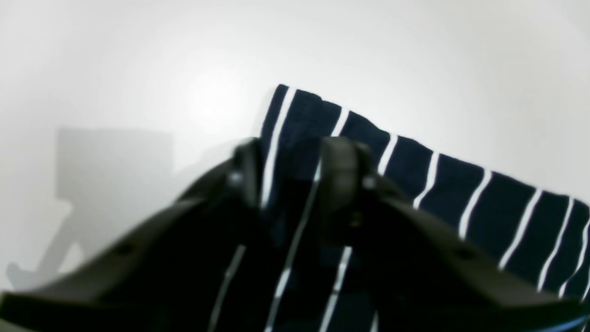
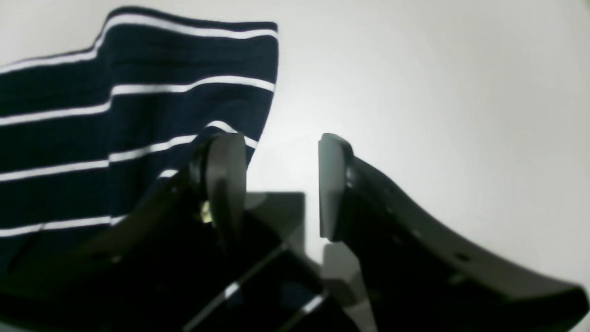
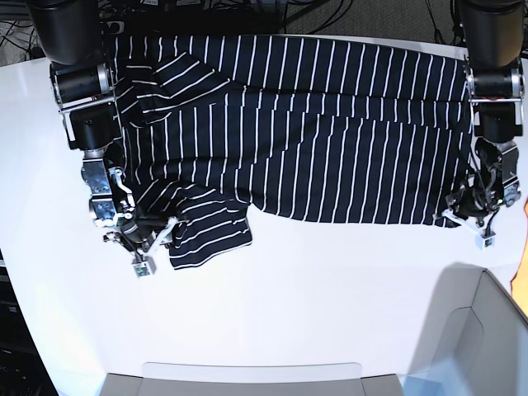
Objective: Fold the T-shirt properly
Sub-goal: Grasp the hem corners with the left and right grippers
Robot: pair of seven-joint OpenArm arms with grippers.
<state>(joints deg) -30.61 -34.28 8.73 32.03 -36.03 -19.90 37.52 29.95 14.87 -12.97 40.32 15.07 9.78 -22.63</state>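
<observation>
One garment lies on the white tabletop (image 3: 330, 289): the T-shirt (image 3: 330, 132), dark navy, close to black, with thin white pinstripes set at even gaps. No brand, label or readable writing shows on it in any view. In the base view it is spread sideways across the far half of the tabletop, its body mostly flat, with the stripes running near to far. One sleeve is folded over near the far left corner, and the other sleeve lies rumpled at the near left, its stripes slanting.

The right end effector (image 2: 276, 184) stands at that near sleeve; its fingers are spread apart, with bare tabletop visible between the tips, and one finger (image 2: 226, 180) rests over the edge of the fabric.

The left end effector (image 1: 295, 180) is at the opposite end of the shirt, at its near corner. Striped fabric sits between its fingers, which stand apart; whether they pinch the cloth cannot be told, since that view is blurred.
</observation>
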